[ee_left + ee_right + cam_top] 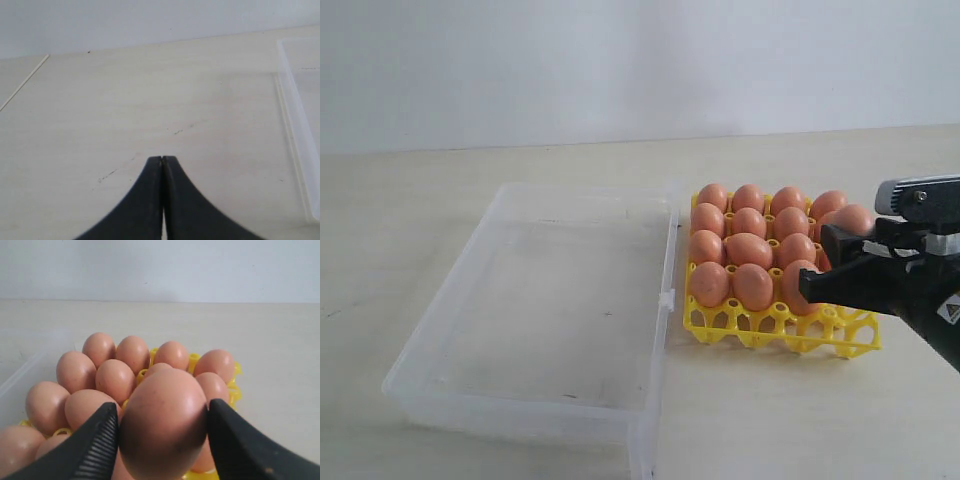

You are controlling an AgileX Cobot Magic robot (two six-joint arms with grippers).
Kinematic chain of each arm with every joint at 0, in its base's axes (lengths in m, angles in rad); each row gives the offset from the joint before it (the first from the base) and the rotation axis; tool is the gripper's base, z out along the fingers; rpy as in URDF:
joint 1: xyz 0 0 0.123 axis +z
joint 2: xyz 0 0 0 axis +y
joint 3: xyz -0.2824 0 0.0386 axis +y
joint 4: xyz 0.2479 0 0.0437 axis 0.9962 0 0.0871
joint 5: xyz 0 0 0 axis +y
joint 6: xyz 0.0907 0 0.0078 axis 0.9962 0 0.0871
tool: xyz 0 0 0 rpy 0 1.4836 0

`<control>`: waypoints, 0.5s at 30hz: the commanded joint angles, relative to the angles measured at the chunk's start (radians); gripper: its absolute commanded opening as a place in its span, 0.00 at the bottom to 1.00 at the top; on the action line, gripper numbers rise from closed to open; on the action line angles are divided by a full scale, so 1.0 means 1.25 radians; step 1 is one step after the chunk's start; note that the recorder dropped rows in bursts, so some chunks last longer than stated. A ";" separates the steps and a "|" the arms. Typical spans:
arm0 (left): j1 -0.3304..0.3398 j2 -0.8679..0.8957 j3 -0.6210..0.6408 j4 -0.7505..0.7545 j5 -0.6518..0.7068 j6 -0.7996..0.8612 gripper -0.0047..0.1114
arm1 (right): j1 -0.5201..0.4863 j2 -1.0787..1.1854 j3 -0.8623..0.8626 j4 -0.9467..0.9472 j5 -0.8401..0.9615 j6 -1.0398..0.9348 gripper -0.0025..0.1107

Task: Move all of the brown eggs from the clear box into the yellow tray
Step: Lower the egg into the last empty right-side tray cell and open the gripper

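Brown eggs (748, 250): sixteen are showing in the exterior view, all clustering right of centre. More may be hiding behind the black arm (920, 290) at the right edge, so this count is standing as a minimum.
Clear box (520, 412): one is lying across the left and centre of the frame.
Yellow tray (760, 325): one is sitting right of centre.
Grippers: two are showing, the left gripper (162, 159) and the right gripper (162, 407), one in each wrist view.
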 commanded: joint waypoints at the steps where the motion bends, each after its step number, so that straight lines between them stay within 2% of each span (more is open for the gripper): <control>1: -0.005 -0.004 -0.003 -0.002 -0.005 -0.004 0.04 | -0.005 -0.009 0.022 -0.001 -0.039 0.000 0.02; 15: -0.005 -0.004 -0.003 -0.002 -0.005 -0.004 0.04 | -0.005 0.024 0.063 -0.001 -0.073 0.000 0.02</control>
